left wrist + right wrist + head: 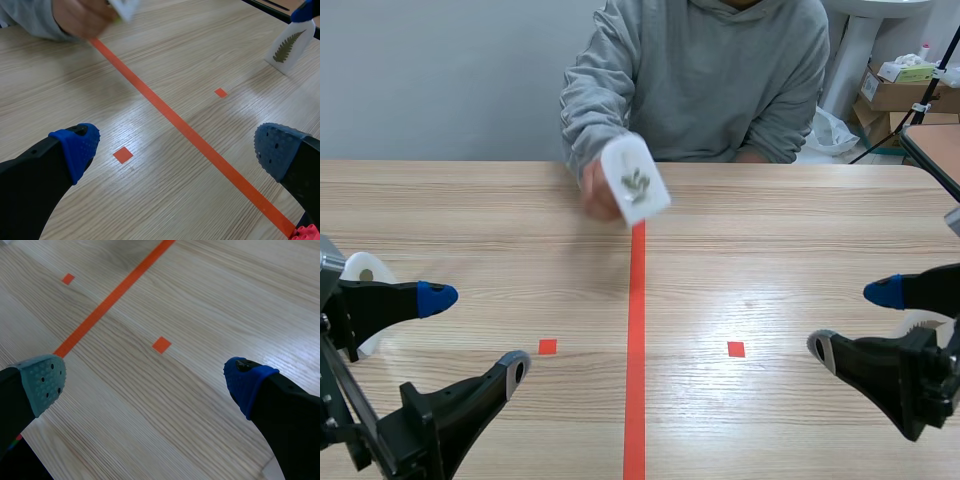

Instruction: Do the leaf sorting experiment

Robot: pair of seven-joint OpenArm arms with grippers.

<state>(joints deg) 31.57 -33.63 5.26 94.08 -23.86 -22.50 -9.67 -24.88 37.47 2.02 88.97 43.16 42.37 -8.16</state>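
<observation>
Left tool (477, 333) spread apart, low, right tool (852, 320) likewise, person's hand (598, 192) holding leaf card (636, 180) aloft

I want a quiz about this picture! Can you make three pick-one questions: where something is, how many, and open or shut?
1. Where is the leaf card? A in the person's hand; B lying flat; C between the right jaws.
2. How many red squares? A one; B two; C four.
3. The left jaws are: A open; B shut on nothing; C shut on a card.
Answers: A, the hand holds it up; B, one each side of the red line; A, the pads stand apart.
</observation>
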